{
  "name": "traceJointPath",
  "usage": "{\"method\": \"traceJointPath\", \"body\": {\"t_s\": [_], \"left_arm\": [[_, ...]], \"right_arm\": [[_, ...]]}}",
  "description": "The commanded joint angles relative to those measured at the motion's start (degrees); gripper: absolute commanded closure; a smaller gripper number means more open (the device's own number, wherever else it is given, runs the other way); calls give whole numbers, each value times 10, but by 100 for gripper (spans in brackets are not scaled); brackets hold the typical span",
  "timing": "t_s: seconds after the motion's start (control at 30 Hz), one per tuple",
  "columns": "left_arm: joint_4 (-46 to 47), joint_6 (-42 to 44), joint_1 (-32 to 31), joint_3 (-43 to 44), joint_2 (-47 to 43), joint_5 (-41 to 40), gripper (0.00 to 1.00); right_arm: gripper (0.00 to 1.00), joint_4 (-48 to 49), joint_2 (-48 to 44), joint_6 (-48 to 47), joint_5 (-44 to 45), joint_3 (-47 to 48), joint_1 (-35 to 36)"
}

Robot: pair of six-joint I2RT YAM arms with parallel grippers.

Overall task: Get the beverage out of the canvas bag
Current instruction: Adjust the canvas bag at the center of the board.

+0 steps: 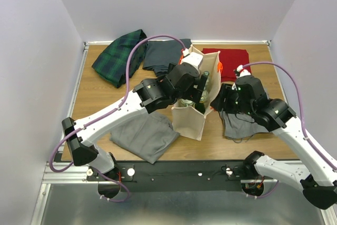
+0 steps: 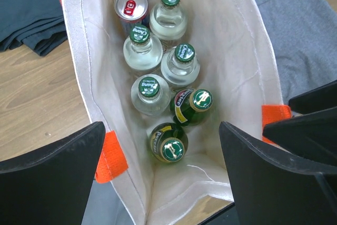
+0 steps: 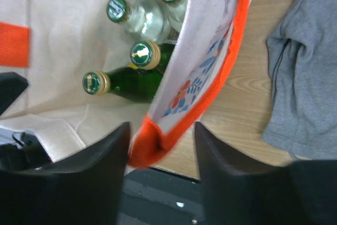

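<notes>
Robot lab test cell, plain white walls (image 1: 184, 3), wooden table (image 1: 97, 98), aluminium frame (image 1: 179, 179)

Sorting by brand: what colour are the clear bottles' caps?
Green caps, best seen in the left wrist view.

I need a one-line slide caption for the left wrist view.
Cream canvas bag with orange handles holding four clear glass bottles, two green glass bottles and one silver can.

Wooden counter (image 1: 97, 96), pale metal frame along its rim. Plain lavender-white walls (image 1: 184, 3) enclose the counter on its far, left and right sides. A black mounting strip (image 1: 179, 166) runs along its near edge. Lighting is even.
</notes>
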Motion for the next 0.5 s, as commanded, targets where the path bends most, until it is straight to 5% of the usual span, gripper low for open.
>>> {"method": "traceJointPath", "body": {"t_s": [0.0, 0.17, 0.47], "left_arm": [[1, -7, 2, 12, 3, 4, 1], [6, 5, 2, 14, 7, 35, 1], [21, 46, 2, 14, 14, 167, 1]], "right_arm": [[49, 20, 3, 7, -34, -30, 2], [77, 17, -13, 5, -50, -37, 3], [70, 21, -25, -24, -174, -52, 4]]}}
